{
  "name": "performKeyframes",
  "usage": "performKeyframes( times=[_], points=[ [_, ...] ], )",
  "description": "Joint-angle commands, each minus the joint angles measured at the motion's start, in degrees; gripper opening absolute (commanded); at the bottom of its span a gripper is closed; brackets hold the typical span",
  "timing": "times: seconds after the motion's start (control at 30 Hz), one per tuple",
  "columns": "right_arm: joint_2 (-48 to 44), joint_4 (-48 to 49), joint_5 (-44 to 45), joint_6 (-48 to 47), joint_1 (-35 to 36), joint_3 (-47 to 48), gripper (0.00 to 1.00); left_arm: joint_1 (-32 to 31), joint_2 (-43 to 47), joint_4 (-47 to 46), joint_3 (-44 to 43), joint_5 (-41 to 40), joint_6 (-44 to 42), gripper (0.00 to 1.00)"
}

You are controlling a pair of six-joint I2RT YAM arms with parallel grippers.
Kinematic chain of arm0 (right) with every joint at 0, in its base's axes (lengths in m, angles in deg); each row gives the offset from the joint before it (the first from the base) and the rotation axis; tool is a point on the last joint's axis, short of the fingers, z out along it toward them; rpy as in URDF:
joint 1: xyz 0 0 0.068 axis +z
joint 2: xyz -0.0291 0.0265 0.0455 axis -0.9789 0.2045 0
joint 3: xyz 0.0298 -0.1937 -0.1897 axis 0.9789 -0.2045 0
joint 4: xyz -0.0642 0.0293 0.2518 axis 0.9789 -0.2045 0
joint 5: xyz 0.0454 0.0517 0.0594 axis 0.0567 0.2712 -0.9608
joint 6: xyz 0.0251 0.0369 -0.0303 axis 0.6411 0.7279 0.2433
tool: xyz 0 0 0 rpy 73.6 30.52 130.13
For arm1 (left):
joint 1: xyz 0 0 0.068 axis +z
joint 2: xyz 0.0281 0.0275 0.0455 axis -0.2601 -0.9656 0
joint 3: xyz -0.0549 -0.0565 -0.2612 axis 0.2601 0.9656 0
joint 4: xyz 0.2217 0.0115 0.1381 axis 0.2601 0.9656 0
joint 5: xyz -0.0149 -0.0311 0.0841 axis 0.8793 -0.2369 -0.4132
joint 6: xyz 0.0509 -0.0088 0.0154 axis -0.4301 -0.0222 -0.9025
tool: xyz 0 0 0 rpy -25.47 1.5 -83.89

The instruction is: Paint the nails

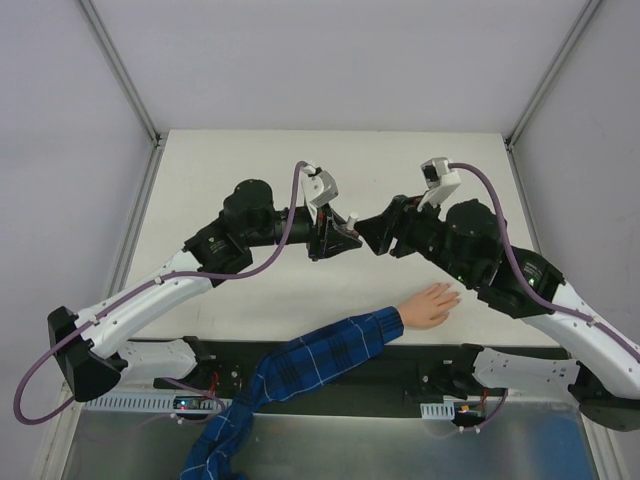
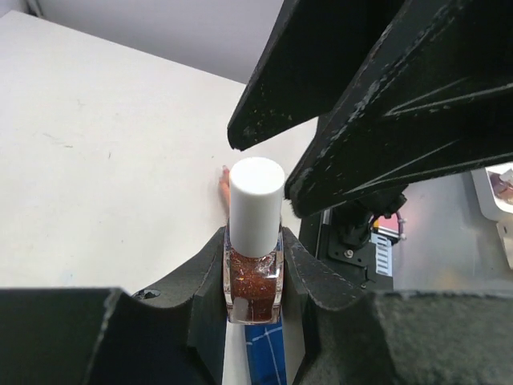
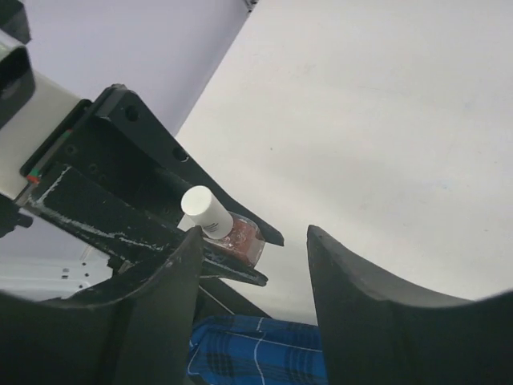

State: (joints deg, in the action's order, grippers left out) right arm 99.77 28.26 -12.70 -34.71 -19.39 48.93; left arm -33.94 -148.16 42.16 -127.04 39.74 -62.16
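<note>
A pale peach hand [image 1: 432,305] lies flat on the table, its arm in a blue-and-white plaid sleeve [image 1: 320,355]; the nails are too small to make out. My left gripper [image 1: 343,236] is shut on a small bottle of dark reddish glitter polish [image 2: 254,277] with a white cap [image 2: 256,204], held above the table. My right gripper [image 1: 374,232] is open, tip to tip with the left one, its fingers [image 2: 377,120] close on either side of the cap and not closed on it. The bottle also shows in the right wrist view [image 3: 240,233].
The white table [image 1: 250,170] has grey walls on three sides. The arm bases and a black rail [image 1: 330,385] with electronics sit at the near edge. The sleeve [image 3: 256,353] lies just below both grippers.
</note>
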Motion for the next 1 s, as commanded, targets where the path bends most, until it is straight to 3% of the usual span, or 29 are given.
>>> performKeyframes(
  times=[0.0,0.37,0.47,0.53,0.57,0.6,0.63,0.67,0.7,0.73,0.8,0.93,0.97],
  points=[
    [3.6,-0.1,5.9,1.3,1.2,4.5,0.56,0.1,0.2,-3.5,0.6,-4.0,1.6,0.0],
    [9.2,0.9,6.9,-0.2,3.0,6.4,0.41,-0.5,-0.1,-4.5,0.7,-4.6,2.4,0.0],
    [9.0,-0.1,6.1,-1.8,3.1,6.3,0.3,-0.6,0.3,-4.5,0.7,-2.6,2.3,0.0],
    [7.5,0.2,3.1,-4.6,3.0,5.1,0.0,-0.2,0.5,-4.6,0.5,2.4,1.3,0.0],
    [5.4,2.6,-1.4,-7.8,2.6,4.1,0.0,0.0,0.3,-4.8,-0.2,8.4,0.5,0.0],
    [4.5,3.3,-8.7,-15.4,1.9,3.1,0.0,0.1,0.1,-4.9,-0.7,21.1,-0.1,0.0],
    [3.8,3.1,-27.8,-19.4,0.9,2.5,0.01,0.1,0.0,-4.9,-1.3,28.5,0.1,0.0],
    [2.4,3.3,-36.3,-21.5,0.3,2.0,0.0,0.2,-0.8,-5.0,-2.4,34.1,0.7,0.0],
    [2.1,3.2,-42.1,-22.2,-0.3,1.8,0.0,0.1,-1.1,-6.3,-2.7,41.6,2.7,0.0],
    [2.1,3.1,-45.9,-21.8,-0.8,2.0,0.0,0.1,-1.3,-8.4,-2.3,43.2,4.1,0.0],
    [2.3,2.9,-44.8,-20.5,-0.9,2.4,0.0,0.1,-0.9,-13.5,-0.4,42.8,7.5,0.0],
    [1.3,5.1,-40.3,-17.6,-0.9,0.1,0.02,0.1,-1.3,-14.1,-0.5,39.1,8.3,0.0],
    [0.8,5.1,-39.0,-17.3,-0.9,0.0,0.14,0.1,-1.1,-14.0,-0.4,38.3,8.3,0.0]
  ],
)
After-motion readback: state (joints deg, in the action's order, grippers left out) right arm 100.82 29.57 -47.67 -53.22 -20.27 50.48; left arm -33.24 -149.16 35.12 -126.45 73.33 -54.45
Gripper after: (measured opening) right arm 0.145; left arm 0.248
